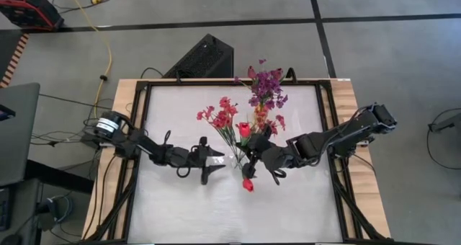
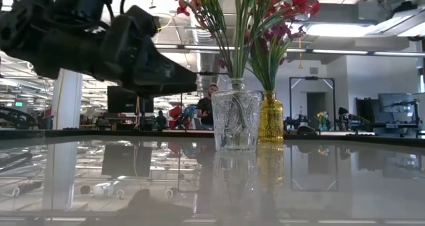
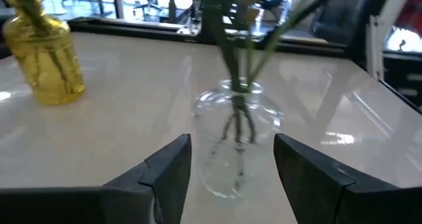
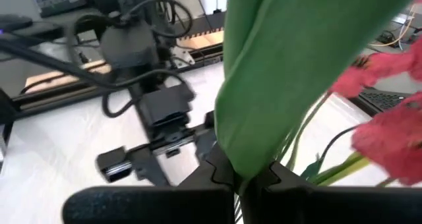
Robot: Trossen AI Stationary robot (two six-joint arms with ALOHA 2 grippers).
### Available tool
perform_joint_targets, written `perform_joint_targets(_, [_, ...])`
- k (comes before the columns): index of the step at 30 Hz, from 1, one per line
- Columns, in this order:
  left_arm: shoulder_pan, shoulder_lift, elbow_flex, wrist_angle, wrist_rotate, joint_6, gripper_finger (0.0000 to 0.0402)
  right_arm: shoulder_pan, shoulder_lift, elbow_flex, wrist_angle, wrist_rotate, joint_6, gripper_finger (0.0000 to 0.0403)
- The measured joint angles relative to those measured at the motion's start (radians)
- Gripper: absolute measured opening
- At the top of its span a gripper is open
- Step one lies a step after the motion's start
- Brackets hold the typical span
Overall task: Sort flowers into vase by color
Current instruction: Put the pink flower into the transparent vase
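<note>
A clear glass vase (image 2: 236, 123) stands mid-table with red sprays (image 1: 220, 115) on green stalks in it. Behind it a yellow vase (image 2: 271, 116) holds purple clusters (image 1: 266, 83). My left gripper (image 1: 215, 161) hovers open just left of the clear vase (image 3: 237, 145), its fingers pointing at it and touching nothing. My right gripper (image 1: 253, 161) is just right of that vase, shut on a red tulip stem whose bud (image 1: 248, 184) shows on its near side. My right gripper (image 4: 241, 179) pinches the tulip's green stalk and broad leaf (image 4: 254, 118) between its two shut fingers, which lie across the stalk. The leaf rises past the fingers. The red bud (image 1: 248, 184) sticks out toward the table's near edge.
The white table top has a black frame (image 1: 328, 122) around it and wooden side strips. Open surface lies toward the near edge (image 1: 238, 216). A black box (image 1: 204, 58) sits beyond the far edge. In the low view, people and equipment show in the room behind.
</note>
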Motion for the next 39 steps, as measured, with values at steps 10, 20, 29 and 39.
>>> perform_joint_targets(10, [0.039,0.026,0.082,-0.035,0.148,0.006,0.0251,0.013,0.001,-0.019,-0.025,0.003,0.009,0.0025])
perform_joint_targets(20, [0.041,0.026,0.144,-0.165,0.102,0.043,0.0254,0.020,0.107,-0.019,-0.014,0.008,0.004,0.0025])
perform_joint_targets(29, [0.042,0.026,0.144,-0.186,0.102,0.049,0.0254,0.050,0.117,-0.019,-0.015,0.008,0.007,0.0049])
perform_joint_targets(39, [0.042,0.026,0.144,-0.193,0.103,0.048,0.0254,0.042,0.115,0.046,-0.034,0.009,-0.040,0.0142])
